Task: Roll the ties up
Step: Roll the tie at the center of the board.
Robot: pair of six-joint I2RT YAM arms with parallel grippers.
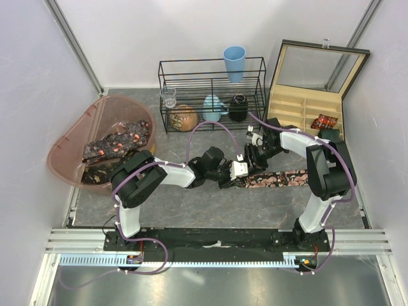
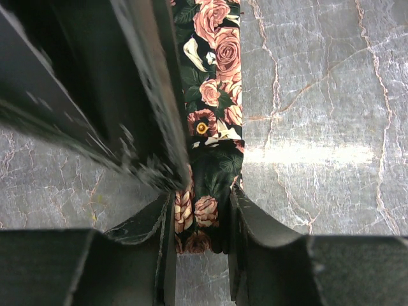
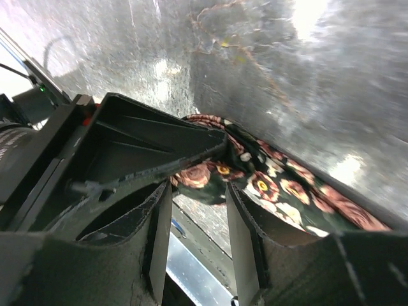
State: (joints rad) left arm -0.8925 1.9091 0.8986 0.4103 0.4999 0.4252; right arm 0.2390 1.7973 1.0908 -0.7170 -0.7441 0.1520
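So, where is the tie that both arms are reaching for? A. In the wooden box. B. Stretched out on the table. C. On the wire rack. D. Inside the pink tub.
B: the tie lies flat on the table, running rightward from between the arms.

- Table top (image 1: 210,207): grey stone-look surface with pale veining. Bright glare patches show on it in both wrist views.
- Walls (image 1: 191,32): plain white panels at back, left and right, evenly lit.
- Aluminium post (image 1: 75,46) runs slanted up the back-left corner.
- Black wire rack (image 1: 212,95) at back centre, with a blue cup (image 1: 234,62) on its top.
- Wooden compartment box (image 1: 290,105) at back right, its lid (image 1: 315,64) open and leaning back.
- Metal rail (image 1: 376,241) along the near edge.
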